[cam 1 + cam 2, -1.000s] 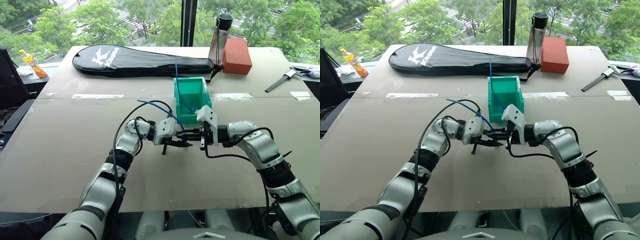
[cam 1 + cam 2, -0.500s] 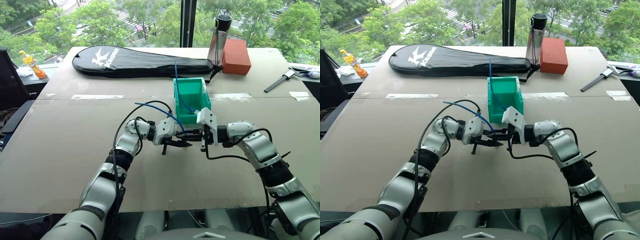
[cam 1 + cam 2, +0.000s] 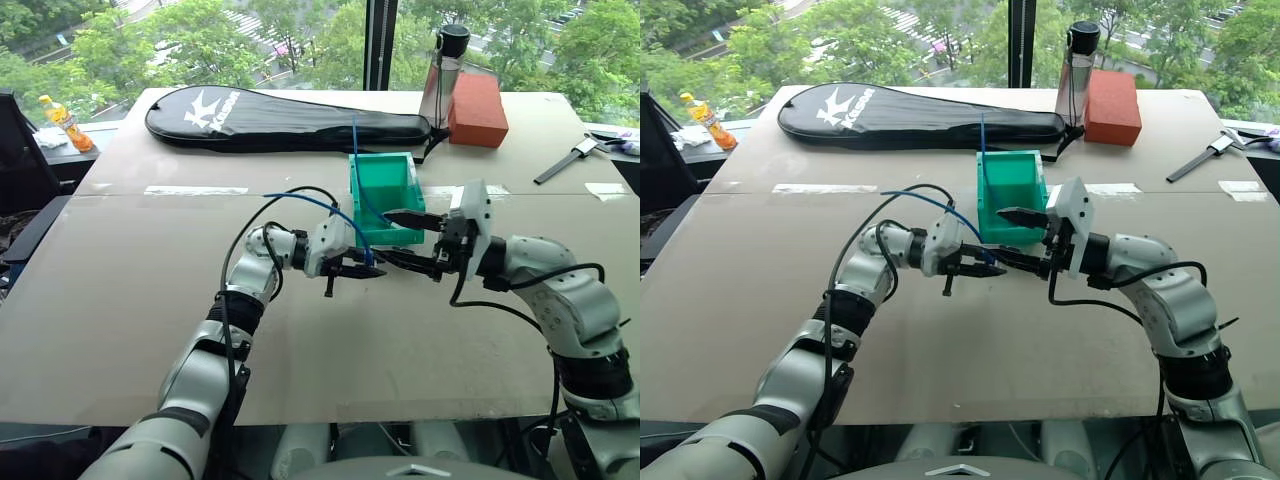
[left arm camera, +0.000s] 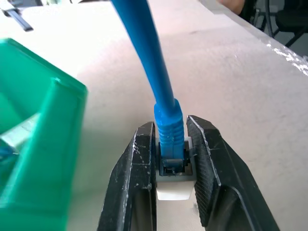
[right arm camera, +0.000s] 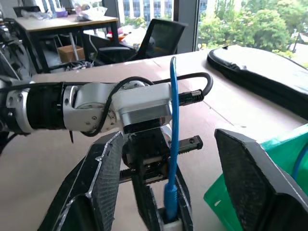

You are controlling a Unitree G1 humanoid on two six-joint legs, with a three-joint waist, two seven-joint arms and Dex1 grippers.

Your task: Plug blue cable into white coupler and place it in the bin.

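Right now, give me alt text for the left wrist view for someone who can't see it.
The left end effector is shut on the white coupler, with the blue cable plugged into it and rising away over the brown table. A corner of the green bin sits alongside.

We see the blue cable [image 4: 161,96] seated with its blue boot and plug in the socket of the white coupler [image 4: 172,186], a small white block. The cord rises from the coupler and arcs away in a thin bright curve [image 3: 318,207] above the tabletop [image 3: 130,300]. The bin [image 3: 385,190], teal-green with a low front lip, stands upright just beyond, with a second blue cable in it.
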